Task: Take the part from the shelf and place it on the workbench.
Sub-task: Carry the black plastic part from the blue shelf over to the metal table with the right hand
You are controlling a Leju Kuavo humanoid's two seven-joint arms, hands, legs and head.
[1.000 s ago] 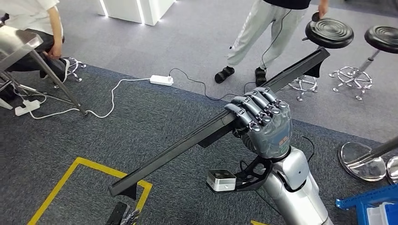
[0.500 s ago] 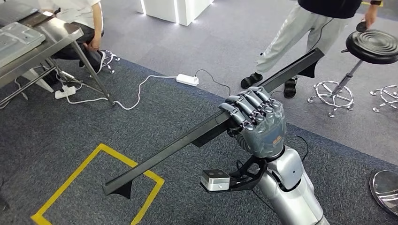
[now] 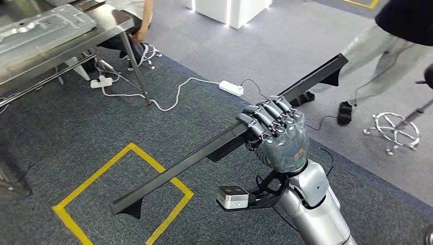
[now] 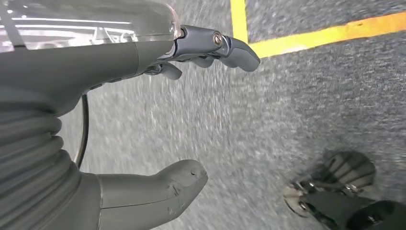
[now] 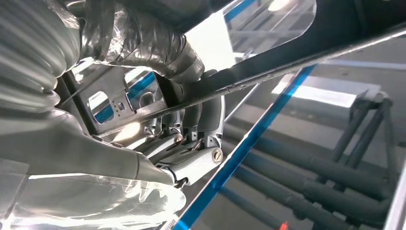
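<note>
- The right robot hand [image 3: 280,135] was clamped around a long black bar-shaped part [image 3: 189,162], gripping it near its middle, fingers wrapped over its top edge.
- The part slanted across the head view above the grey carpet [image 3: 76,132], one end over a yellow floor marking [image 3: 97,176], the other toward a person's legs [image 3: 380,61].
- The left robot hand [image 4: 143,115] hung above the carpet, fingers apart, holding nothing.
- A metal surface [image 3: 56,38] stood at upper left, well apart from the part.
- A white power strip [image 3: 231,88] lay on the floor.
</note>
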